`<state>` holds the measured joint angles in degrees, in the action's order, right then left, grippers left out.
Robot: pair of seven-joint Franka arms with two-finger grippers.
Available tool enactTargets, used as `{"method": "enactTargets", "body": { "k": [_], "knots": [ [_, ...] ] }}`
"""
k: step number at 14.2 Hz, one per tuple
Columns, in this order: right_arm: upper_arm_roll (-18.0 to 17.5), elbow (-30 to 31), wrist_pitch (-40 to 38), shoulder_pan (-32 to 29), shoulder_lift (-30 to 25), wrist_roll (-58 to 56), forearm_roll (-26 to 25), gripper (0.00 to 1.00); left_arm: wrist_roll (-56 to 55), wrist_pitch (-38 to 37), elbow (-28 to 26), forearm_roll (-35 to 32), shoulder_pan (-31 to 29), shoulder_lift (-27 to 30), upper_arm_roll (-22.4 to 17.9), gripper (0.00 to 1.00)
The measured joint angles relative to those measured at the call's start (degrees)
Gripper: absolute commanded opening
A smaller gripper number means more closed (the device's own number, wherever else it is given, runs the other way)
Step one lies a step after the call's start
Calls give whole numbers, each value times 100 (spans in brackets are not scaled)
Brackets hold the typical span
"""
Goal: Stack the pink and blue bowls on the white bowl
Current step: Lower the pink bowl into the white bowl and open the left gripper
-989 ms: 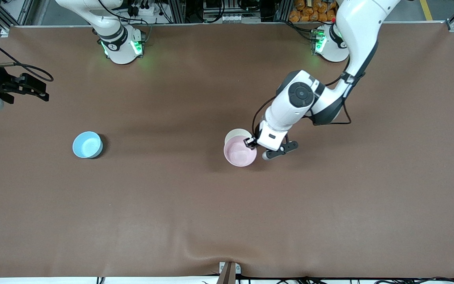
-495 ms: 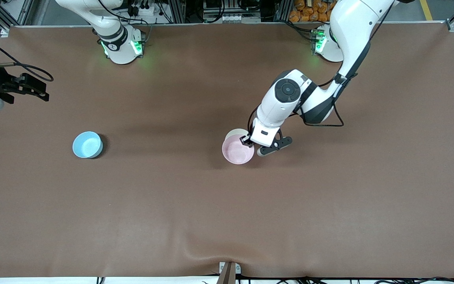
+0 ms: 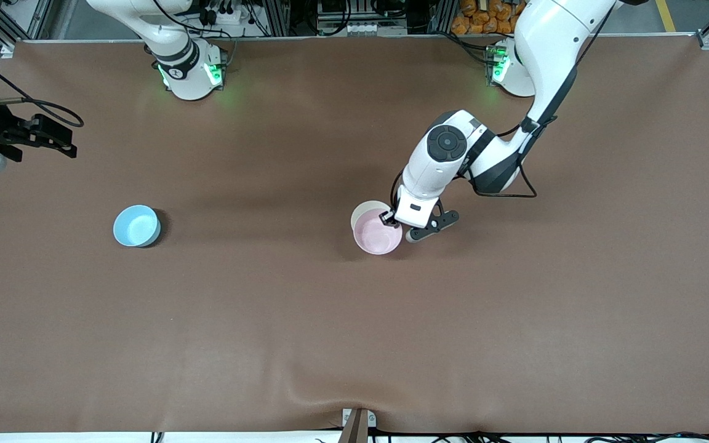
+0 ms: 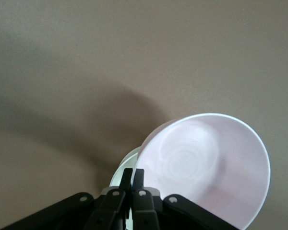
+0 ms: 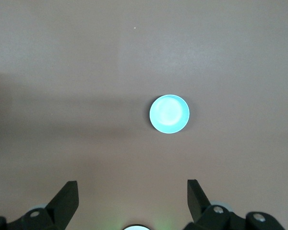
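Pink bowl, rim pinched by the left gripper, hangs off-centre over the white bowl, displaced toward the table's front-camera edge; right gripper waits spread.

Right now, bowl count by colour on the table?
Pink: 1, the pink bowl, held tilted in the left gripper over the white one.
White: 1, the white bowl, partly covered.
Blue: 1, the blue bowl, alone toward the right arm's end.
Total: 3 bowls.
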<state>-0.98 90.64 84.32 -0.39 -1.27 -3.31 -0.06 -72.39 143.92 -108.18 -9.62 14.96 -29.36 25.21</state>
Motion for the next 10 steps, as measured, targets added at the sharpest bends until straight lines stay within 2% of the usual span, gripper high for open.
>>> {"method": "enactTargets", "body": {
  "k": [10],
  "knots": [
    [0,0,-9,0,1,0,0,100,-734,0,-395,-15,293,64,24,0]
  ]
}}
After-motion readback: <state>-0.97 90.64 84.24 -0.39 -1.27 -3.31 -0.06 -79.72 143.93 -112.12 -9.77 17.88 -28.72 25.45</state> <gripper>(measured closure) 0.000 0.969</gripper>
